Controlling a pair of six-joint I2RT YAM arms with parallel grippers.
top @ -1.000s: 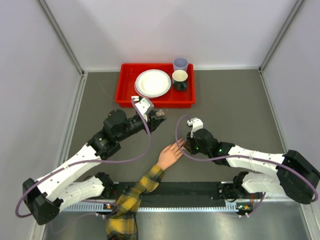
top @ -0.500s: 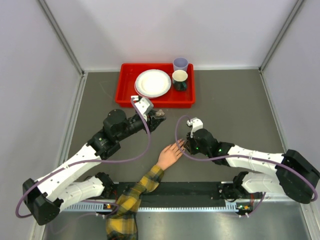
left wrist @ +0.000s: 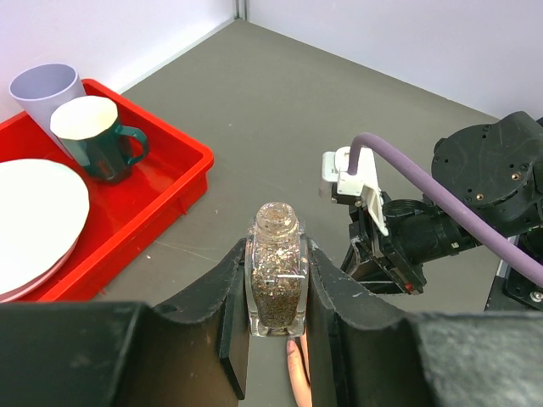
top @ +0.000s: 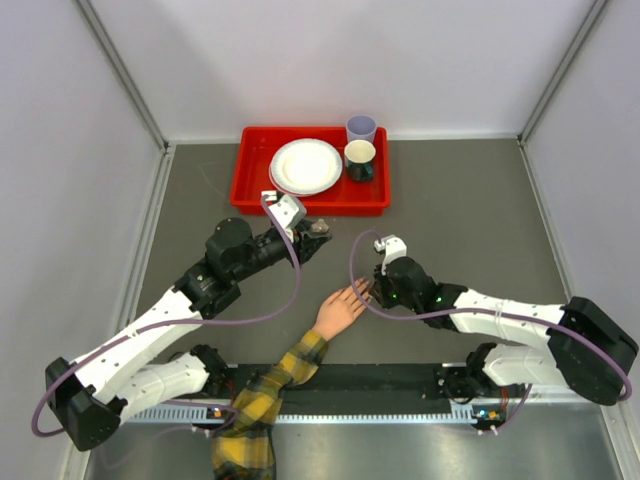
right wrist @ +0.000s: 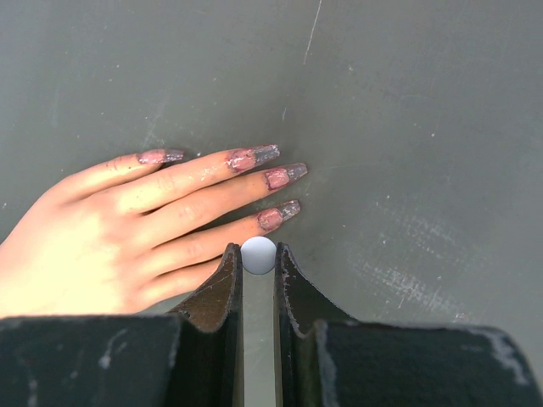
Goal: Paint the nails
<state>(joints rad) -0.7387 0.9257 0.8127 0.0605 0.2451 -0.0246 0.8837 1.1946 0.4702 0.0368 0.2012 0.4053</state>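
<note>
The pale mannequin hand (top: 338,312) with a yellow-and-black plaid sleeve (top: 262,395) lies flat on the grey table. In the right wrist view its nails (right wrist: 278,215) are pink with glittery tips. My right gripper (right wrist: 259,254) is shut on a small white ball-shaped brush top (right wrist: 259,255), right beside the lowest fingers (right wrist: 191,246). The lowest finger's tip is hidden behind my jaws. My left gripper (left wrist: 276,254) is shut on a clear, uncapped bottle (left wrist: 276,280) of glitter polish. It holds the bottle upright above the table, beyond the fingertips (top: 320,231).
A red tray (top: 250,190) at the back holds a white plate (top: 306,166) and a dark green cup (top: 360,160). A lavender cup (top: 361,128) stands at its far edge. White walls enclose the table on three sides.
</note>
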